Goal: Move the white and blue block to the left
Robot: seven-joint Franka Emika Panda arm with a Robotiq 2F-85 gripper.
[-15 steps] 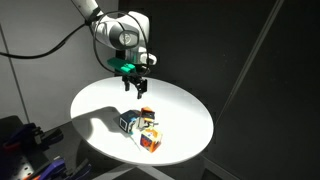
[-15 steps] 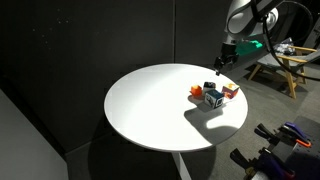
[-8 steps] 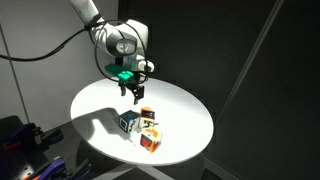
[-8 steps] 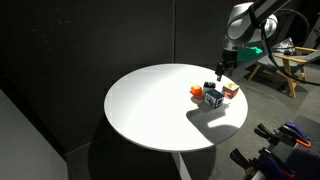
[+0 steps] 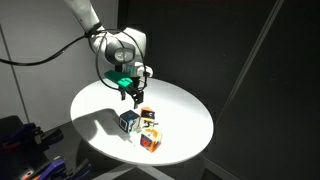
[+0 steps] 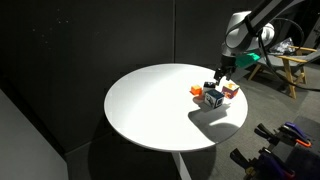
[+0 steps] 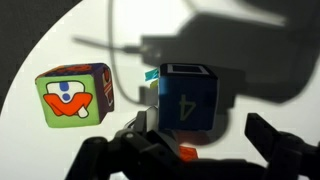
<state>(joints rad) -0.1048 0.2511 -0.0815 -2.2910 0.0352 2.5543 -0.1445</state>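
Wrist view is showing the white and blue block [image 7: 190, 100] sitting on the worktop [image 7: 285, 95] beside a green-and-orange cube [image 7: 70, 95], gripper [image 7: 190, 150] hovering above with fingers [image 7: 285, 150] spread and empty; block is probably handling light, rigid, smooth, so pinching opposite flat faces is looking best.

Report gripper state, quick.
Gripper: open, holding nothing; jaws spread above the white and blue block, not touching it.
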